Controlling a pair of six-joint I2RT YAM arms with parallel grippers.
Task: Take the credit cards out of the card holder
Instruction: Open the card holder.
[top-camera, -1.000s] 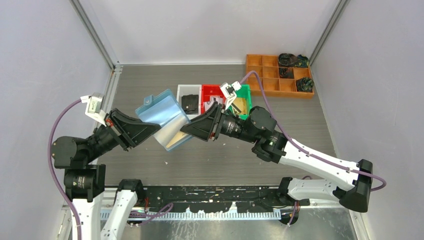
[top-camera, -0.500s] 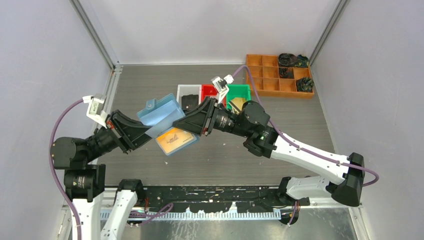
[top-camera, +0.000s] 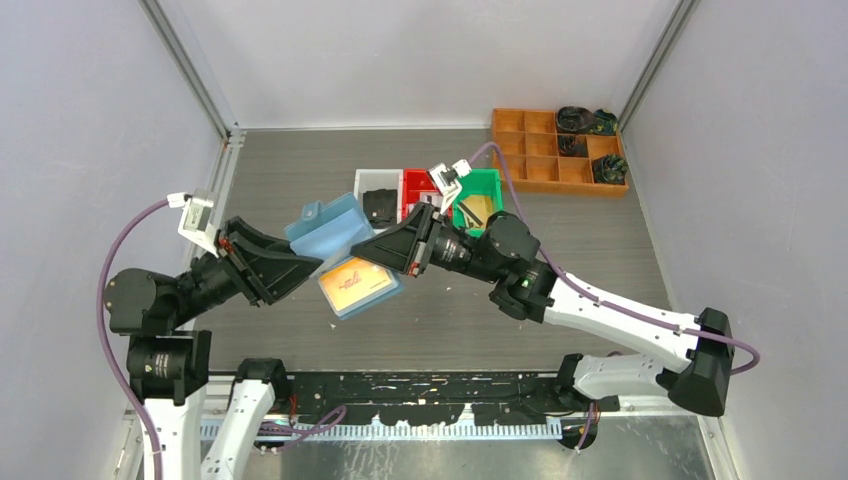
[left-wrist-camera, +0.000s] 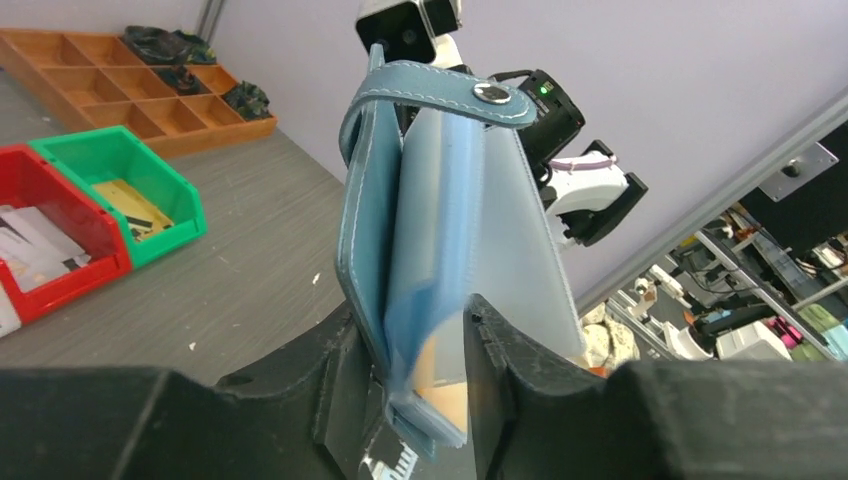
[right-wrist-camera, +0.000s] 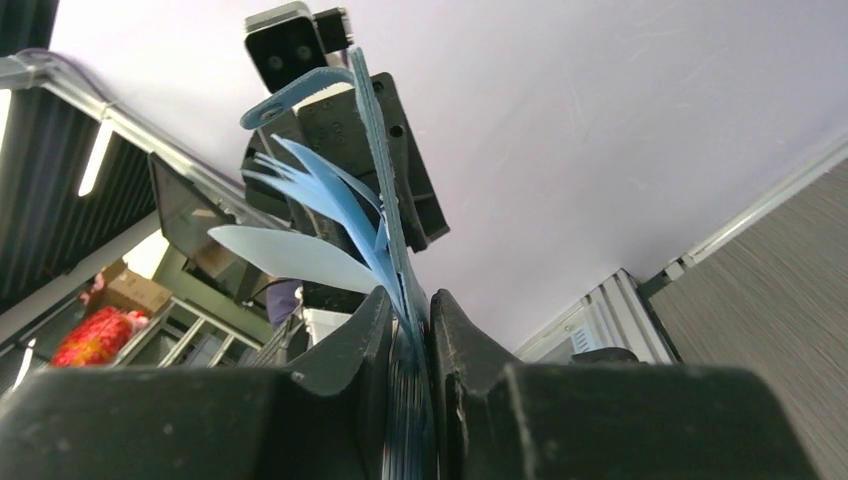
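The light-blue card holder (top-camera: 325, 232) hangs above the table between my two grippers, its pockets fanned open. A card with an orange face (top-camera: 355, 285) shows through the lowest translucent pocket; other credit cards are hidden. My right gripper (top-camera: 375, 248) is shut on the holder's right edge; in the right wrist view its jaws (right-wrist-camera: 412, 297) pinch the stacked blue pockets (right-wrist-camera: 385, 200). My left gripper (top-camera: 305, 268) reaches in from the left. In the left wrist view its jaws (left-wrist-camera: 418, 312) stand apart with the holder's (left-wrist-camera: 440, 220) lower edge and the orange card (left-wrist-camera: 440, 385) loosely between them.
Behind the holder stand a white bin (top-camera: 372, 180) with a black wallet-like item (top-camera: 380, 205), a red bin (top-camera: 420, 185) and a green bin (top-camera: 486, 185). An orange compartment tray (top-camera: 540, 150) with dark items sits at the back right. Grey walls close in both sides.
The right gripper has closed on the holder's right edge while the left jaws have parted. The holder has dropped flatter, its pockets fanning open to show the orange card.
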